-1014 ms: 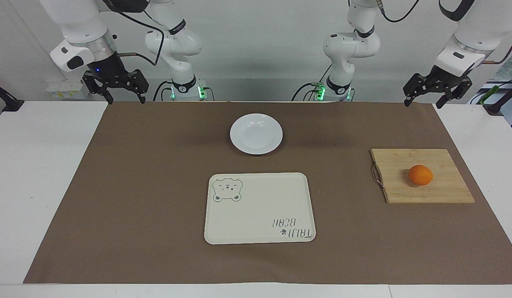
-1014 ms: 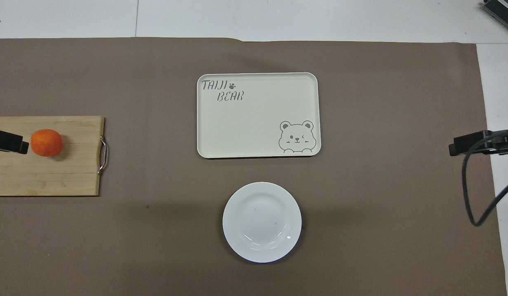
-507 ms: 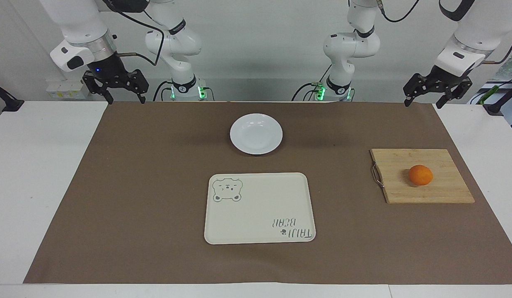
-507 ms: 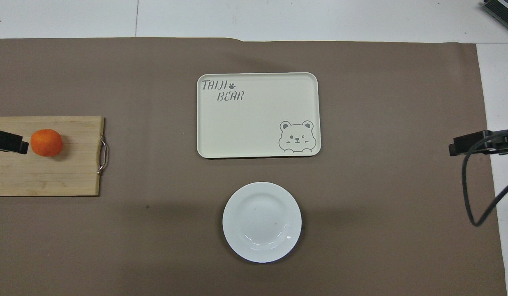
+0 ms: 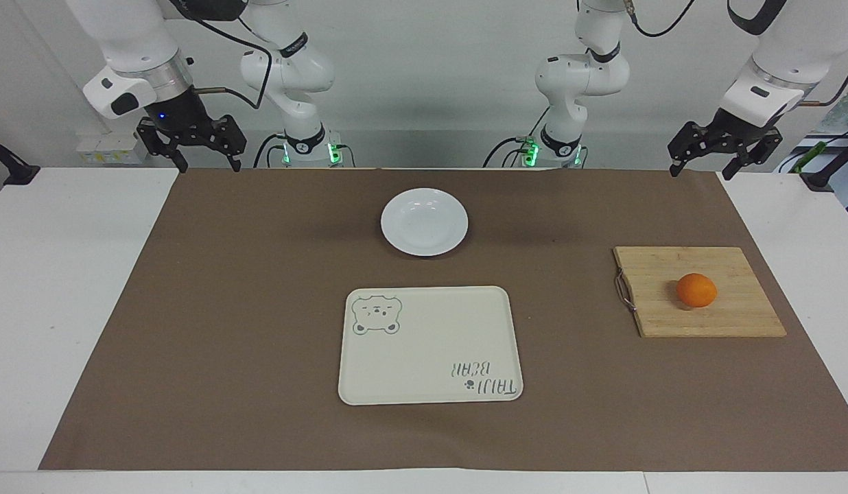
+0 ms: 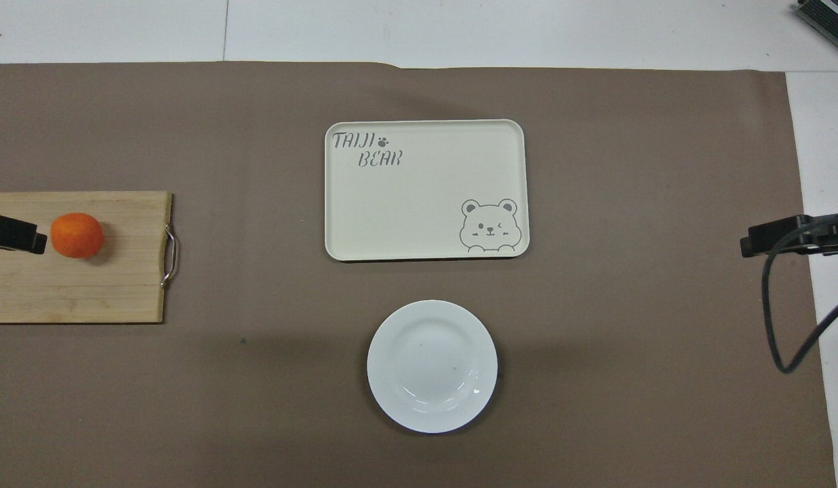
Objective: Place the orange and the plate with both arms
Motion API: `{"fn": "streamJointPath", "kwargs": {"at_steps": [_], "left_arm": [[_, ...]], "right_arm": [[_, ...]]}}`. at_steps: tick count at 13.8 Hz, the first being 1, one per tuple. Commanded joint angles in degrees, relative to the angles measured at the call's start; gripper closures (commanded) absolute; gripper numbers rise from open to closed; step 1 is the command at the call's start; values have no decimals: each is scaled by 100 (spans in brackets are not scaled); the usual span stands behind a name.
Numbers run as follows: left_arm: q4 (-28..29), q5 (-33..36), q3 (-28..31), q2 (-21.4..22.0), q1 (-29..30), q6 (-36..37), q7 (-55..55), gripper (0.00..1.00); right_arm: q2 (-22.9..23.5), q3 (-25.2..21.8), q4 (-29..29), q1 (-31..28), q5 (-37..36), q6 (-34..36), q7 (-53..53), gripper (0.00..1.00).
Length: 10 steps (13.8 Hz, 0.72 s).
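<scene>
- Both of my grippers hang raised and empty over opposite sides of the table, fingers spread wide: my left gripper (image 5: 724, 163) at its own end, my right gripper (image 5: 203, 159) at the other.
- On my left gripper's side, the orange (image 5: 696, 289) sits on a wooden cutting board (image 5: 733, 315).
- Between my two grippers lies the plate (image 5: 424, 221), bare on the brown mat (image 5: 245, 309).
- Just forward of the plate lies a cream tray (image 5: 429, 345).

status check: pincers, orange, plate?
Left pincer and right pincer open, raised over opposite sides of the table. Orange on cutting board; plate bare, nearer the robots than tray. Nothing blocking.
</scene>
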State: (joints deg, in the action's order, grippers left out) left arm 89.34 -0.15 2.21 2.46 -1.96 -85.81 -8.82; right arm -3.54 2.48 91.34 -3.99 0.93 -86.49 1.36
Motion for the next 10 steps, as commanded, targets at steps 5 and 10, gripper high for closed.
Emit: {"fn": "streamJointPath", "kwargs": {"at_steps": [5,10], "left_arm": [[4,-46,7,62,38,73,-85,0],[22,-38,25,79,99,90,-59,0]], "right_arm": [[-59,7,-2,-31,-14,71,119,0],[-50,7,7,-31,-14,71,119,0]]}}
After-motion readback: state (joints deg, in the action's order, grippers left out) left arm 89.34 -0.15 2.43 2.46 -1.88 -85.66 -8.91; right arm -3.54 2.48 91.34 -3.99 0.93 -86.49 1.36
